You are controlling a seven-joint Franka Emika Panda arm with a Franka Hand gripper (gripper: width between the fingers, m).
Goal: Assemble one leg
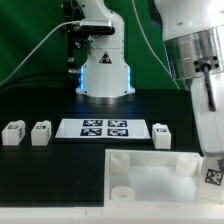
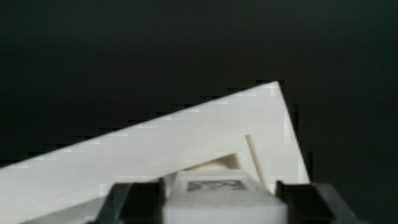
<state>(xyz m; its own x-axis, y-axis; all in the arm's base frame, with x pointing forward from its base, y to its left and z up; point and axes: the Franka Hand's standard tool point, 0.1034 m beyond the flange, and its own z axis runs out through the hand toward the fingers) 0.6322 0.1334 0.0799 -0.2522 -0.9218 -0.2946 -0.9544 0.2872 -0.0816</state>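
Note:
My gripper [image 1: 211, 178] is at the exterior view's right, above the right edge of the large white recessed square piece [image 1: 140, 178]. It is shut on a leg [image 1: 212, 172], a small white block with a tag facing outward. In the wrist view the leg [image 2: 215, 186] sits between the two black fingers [image 2: 125, 203], held over a corner of the recessed piece [image 2: 169, 150]. Three more legs stand on the black table: two at the left [image 1: 13, 133] [image 1: 40, 132] and one at the right [image 1: 162, 134].
The marker board [image 1: 104, 128] lies flat at the table's middle, between the loose legs. The robot's white base [image 1: 104, 75] stands behind it. The recessed piece has round sockets at its corners [image 1: 119, 159].

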